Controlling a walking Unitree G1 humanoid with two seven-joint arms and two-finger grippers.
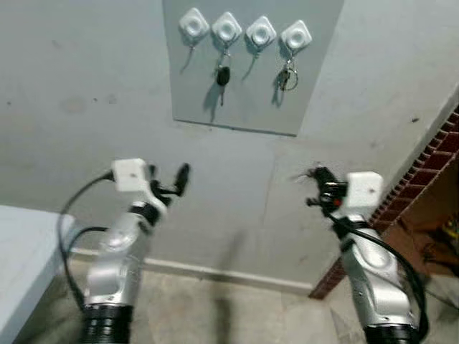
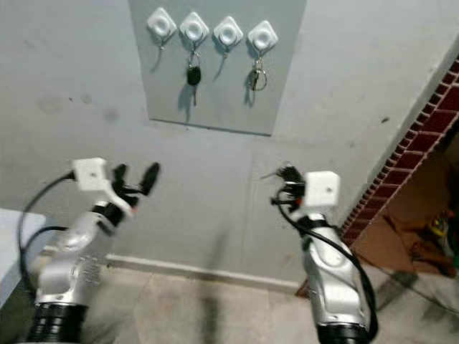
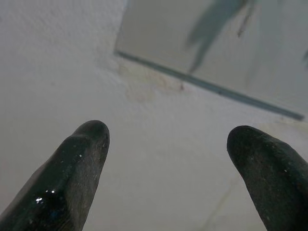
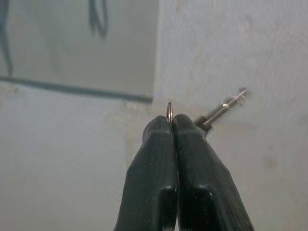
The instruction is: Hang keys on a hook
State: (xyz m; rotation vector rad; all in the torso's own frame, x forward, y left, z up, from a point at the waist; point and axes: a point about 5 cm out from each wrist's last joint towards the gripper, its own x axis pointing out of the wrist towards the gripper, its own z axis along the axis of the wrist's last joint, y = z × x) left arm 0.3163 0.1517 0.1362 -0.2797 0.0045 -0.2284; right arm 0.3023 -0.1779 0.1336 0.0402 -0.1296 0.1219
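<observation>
Right wrist view shows the right gripper (image 4: 172, 126) pinching the key ring (image 4: 169, 109); it should approach a free hook (image 1: 260, 32) squarely, ring upright.

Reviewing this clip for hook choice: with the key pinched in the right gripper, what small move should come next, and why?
Probably raise the right gripper up and leftward toward the board. It is shut on a key ring, well below the hooks. The first hook and third hook look free; the other two already carry keys, so the third, being nearer, seems the better target.
</observation>
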